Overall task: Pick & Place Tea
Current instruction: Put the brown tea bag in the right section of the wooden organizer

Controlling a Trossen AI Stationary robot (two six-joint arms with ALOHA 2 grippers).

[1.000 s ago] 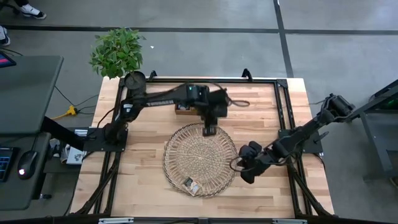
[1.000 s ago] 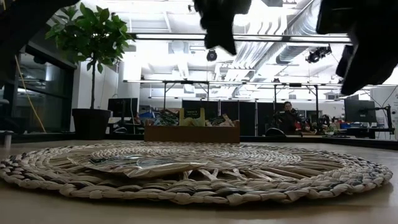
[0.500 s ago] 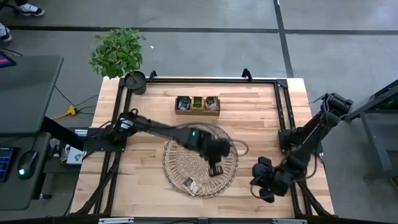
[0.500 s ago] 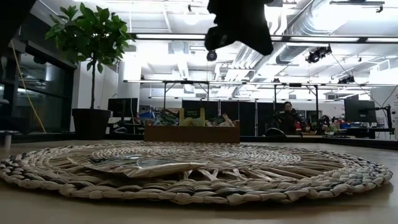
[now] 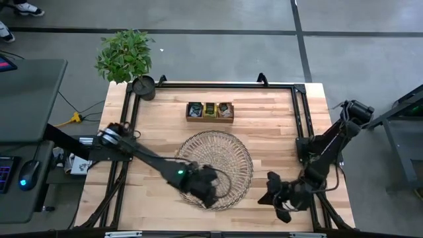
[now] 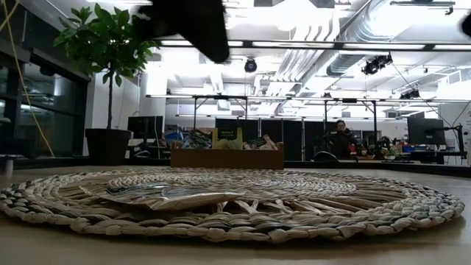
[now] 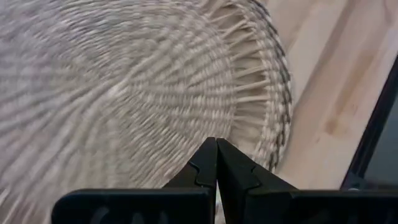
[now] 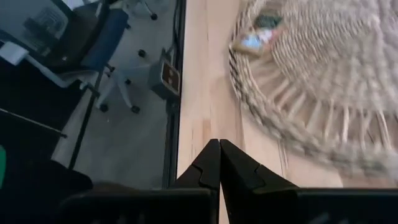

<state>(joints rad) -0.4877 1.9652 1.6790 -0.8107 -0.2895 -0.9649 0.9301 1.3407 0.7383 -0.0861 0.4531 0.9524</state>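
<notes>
**Evidently: Light, Thin Sachets — Grip by the Edge**

We see tea sachets (image 8: 256, 34) flat on the woven tray (image 5: 231, 149) near its near rim; left end effector (image 5: 210, 196) above them, right end effector (image 5: 281, 207) beside the tray, both closed, empty. We judge sachets light, flimsy.

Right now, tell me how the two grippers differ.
The left gripper hangs over the near rim of the woven tray, while the right gripper sits off the tray, over bare table near the right edge. The left arm stretches far across the table; the right arm is folded back near its base. Both grippers are shut and hold nothing.
</notes>
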